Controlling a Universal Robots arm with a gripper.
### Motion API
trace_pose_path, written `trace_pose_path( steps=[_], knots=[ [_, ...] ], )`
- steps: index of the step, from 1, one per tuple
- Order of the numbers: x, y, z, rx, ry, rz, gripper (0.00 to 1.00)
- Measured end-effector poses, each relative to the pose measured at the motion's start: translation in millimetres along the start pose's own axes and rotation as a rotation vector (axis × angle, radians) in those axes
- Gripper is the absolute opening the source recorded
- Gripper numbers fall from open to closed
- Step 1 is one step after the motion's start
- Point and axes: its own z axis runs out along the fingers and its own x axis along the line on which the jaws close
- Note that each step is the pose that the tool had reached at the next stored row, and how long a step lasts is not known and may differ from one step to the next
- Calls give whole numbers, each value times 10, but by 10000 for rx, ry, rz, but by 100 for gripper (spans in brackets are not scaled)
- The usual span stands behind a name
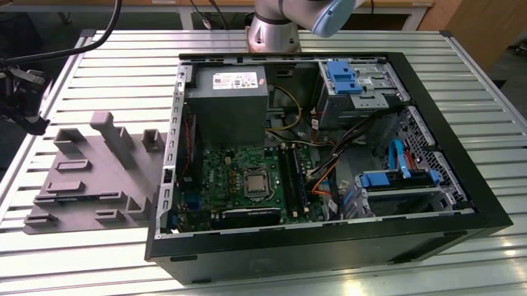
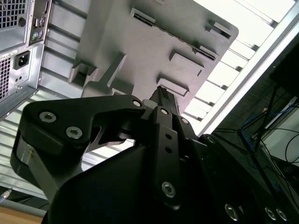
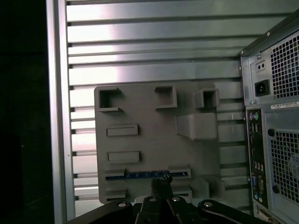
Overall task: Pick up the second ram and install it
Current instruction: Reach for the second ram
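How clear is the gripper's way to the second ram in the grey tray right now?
Likely yes, it can reach. In the first wrist view the second ram lies uncovered in its slot on the grey tray, and the gripper points at it with nothing in between.

Hand (image 3: 161,184) hovering, angled downward — fingers (image 2: 164,103) closed together

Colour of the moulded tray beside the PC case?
The tray is plain light grey, no pattern; clearest in the first wrist view.
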Motion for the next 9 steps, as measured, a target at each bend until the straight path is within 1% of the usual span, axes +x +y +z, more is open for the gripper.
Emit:
trace_pose_path(
  steps=[9],
  knots=[
    [17, -13, 41, 0, 0, 1, 11]
  ],
)
